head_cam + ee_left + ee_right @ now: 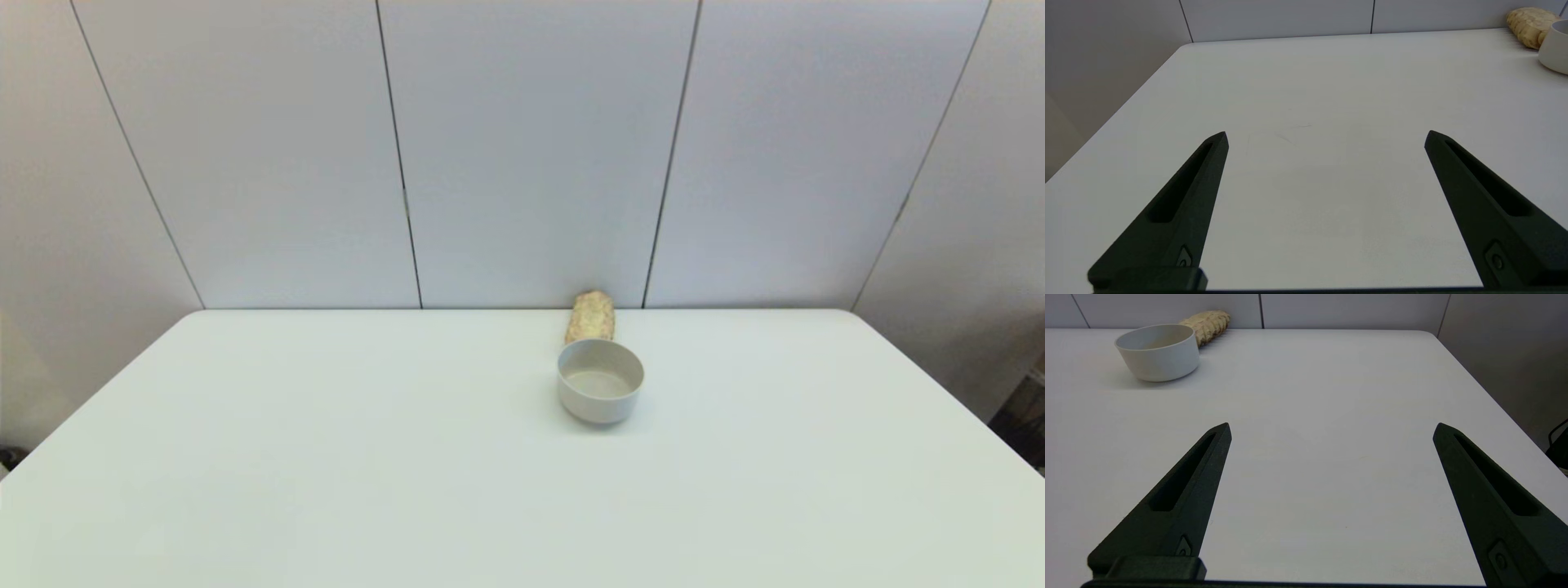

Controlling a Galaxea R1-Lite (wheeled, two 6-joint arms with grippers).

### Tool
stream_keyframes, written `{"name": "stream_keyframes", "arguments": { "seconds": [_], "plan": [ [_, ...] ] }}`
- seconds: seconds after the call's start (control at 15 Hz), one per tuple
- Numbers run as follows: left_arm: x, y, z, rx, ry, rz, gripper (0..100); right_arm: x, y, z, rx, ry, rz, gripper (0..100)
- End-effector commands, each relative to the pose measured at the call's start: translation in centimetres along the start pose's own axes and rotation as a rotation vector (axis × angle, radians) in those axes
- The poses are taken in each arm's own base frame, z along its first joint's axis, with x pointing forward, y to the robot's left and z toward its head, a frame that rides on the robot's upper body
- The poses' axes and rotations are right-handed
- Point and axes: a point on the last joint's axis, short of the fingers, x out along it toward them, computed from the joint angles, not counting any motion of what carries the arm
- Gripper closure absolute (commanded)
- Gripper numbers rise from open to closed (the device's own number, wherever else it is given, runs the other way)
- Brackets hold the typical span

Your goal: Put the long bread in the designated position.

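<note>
Both arms parked low over the desk [326, 457]; left gripper [1327, 136] and right gripper [1331, 428] have jaws wide apart, empty. Long bread [590, 317] lies far beyond both, touching or just behind the bowl [600, 380], presumably its destination. Loaf: oblong, tan, ridged crosswise.
</note>
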Motion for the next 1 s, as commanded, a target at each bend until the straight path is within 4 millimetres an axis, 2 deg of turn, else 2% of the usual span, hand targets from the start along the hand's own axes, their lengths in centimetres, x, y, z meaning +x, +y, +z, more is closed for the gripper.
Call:
{"name": "stream_keyframes", "arguments": {
  "seconds": [0.07,1.0],
  "plan": [
    [0.02,0.0,-0.04,0.0,0.003,0.0,0,0.01,0.0,0.0,-0.001,0.001,0.002,0],
    [0.02,0.0,-0.04,0.0,0.003,0.0,0,0.01,0.0,-0.01,-0.005,0.003,0.0,0]
  ]
}}
